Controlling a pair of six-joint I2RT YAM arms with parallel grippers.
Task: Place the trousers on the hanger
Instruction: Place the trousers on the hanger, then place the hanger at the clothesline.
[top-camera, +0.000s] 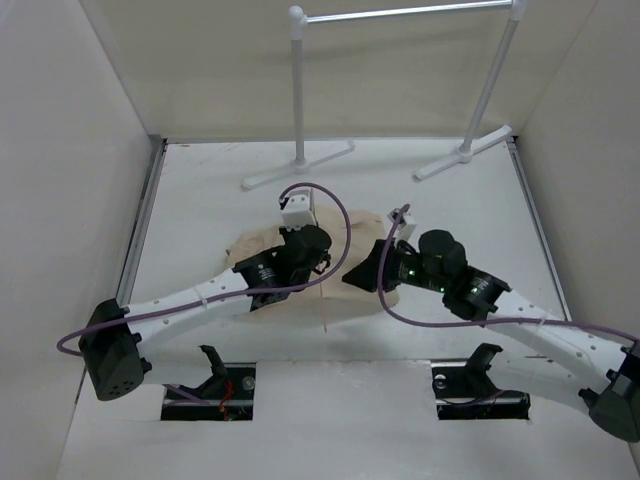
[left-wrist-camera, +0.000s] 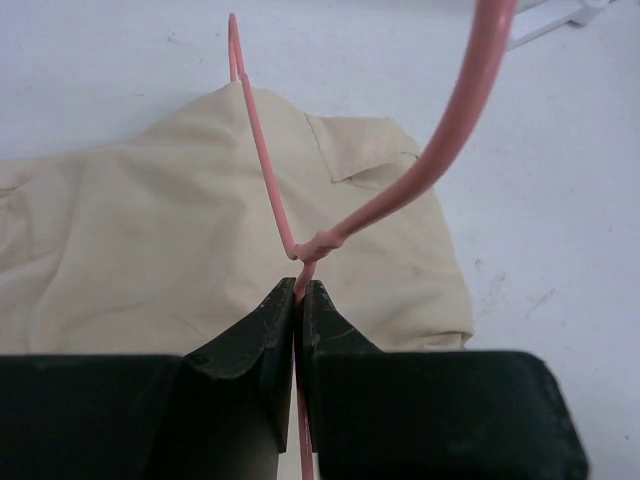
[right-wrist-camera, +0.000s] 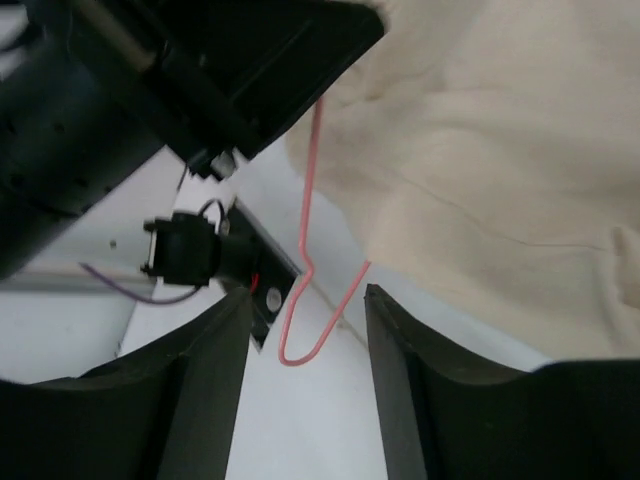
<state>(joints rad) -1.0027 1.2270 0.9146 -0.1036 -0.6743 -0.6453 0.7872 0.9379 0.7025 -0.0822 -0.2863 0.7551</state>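
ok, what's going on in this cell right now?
The left gripper is clamped shut on the pink wire hanger just below its twisted neck. It holds the hanger with the beige trousers draped over its bar. The right gripper is open, with nothing between its fingers. The trousers are already on the hanger.

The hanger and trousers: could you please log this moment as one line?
left gripper: shut on hanger | right gripper: open | trousers: draped over hanger's bar
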